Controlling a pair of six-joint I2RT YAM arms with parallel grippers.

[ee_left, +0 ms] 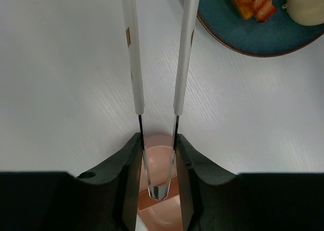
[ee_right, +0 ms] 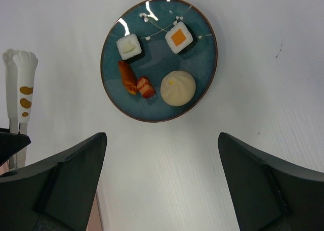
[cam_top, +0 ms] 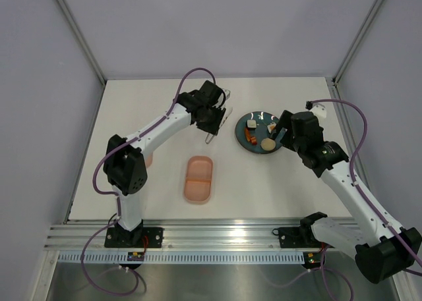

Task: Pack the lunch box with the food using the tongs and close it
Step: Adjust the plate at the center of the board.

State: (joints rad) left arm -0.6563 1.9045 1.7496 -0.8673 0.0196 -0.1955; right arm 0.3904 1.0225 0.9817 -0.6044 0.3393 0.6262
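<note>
From above, the left gripper [cam_top: 212,123] pinched the tongs [cam_top: 210,137] just beside the plate [cam_top: 258,115], probably to reach the food [cam_top: 268,143] on it. The open lunch box [cam_top: 198,179] lay nearer the arm bases than the plate. In the left wrist view, its fingers [ee_left: 126,170] squeezed the tongs near their bend, so the tips stood apart. In the right wrist view, the right gripper [ee_right: 161,140] was spread wide and empty, just short of the plate. We could read no writing anywhere; we saw only brown spots on the tongs.

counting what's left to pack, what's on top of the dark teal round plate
Five pieces lie on the dark teal round plate: a yellow-topped white cube, an orange-topped white cube, two orange-red sausage bits, a round beige bun. Only their undersides are hidden.
</note>
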